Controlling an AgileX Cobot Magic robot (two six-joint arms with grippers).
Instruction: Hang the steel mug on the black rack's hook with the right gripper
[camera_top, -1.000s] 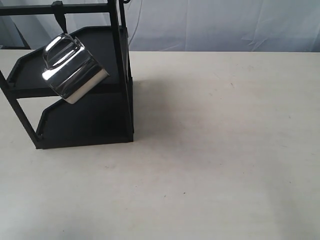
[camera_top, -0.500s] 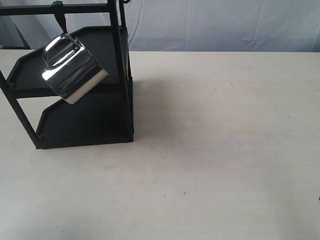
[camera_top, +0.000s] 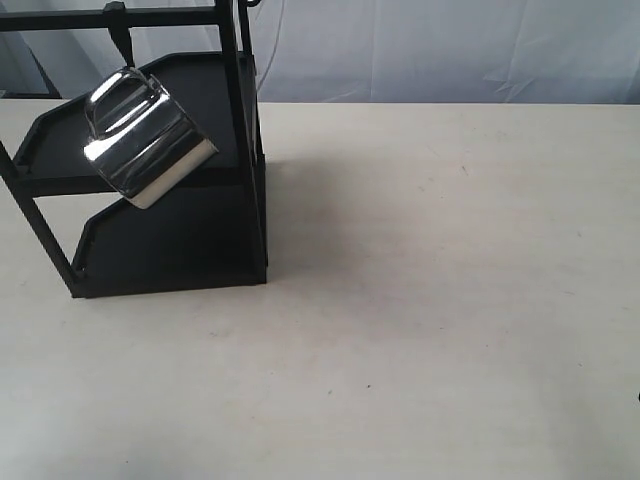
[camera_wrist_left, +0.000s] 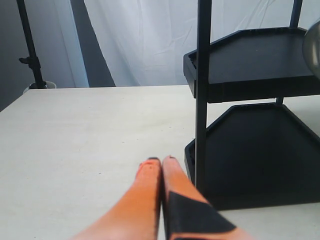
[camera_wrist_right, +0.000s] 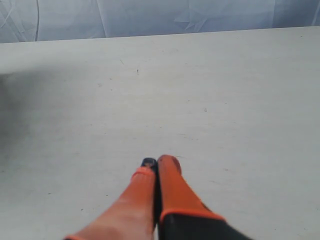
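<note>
Right gripper (camera_wrist_right: 156, 161): orange fingers pressed together, nothing between them, tips over bare table (camera_wrist_right: 225, 90) at lower centre of its wrist frame. No mug or rack in that frame, so the mug sits well apart from these jaws.

Left gripper (camera_wrist_left: 161, 160): orange fingers also closed on each other, empty, low centre of its wrist frame, just beside the near post of the black rack (camera_wrist_left: 250, 165). A blurred shiny edge of the steel mug (camera_wrist_left: 314, 47) pokes in at the right edge of that frame, above and well off from the fingertips.

Exterior frame: neither gripper shows. Steel mug (camera_top: 147, 140) is in the upper left of the frame, tilted, side opposite the handle down toward the lower right, looped handle up. Handle loop is over the hook (camera_top: 120, 40), a short black prong dropping from the top crossbar. Mug hangs in front of the upper tray of the black rack (camera_top: 180, 250), clear of the table. Rack stands on the table (camera_top: 450, 300) at the left side of the frame, two angled-corner trays, thin posts.

Pale curtain (camera_top: 450, 50) behind the table. A dark stand (camera_wrist_left: 30, 50) at upper left of the left wrist frame.

No brand, label or writing readable anywhere.
</note>
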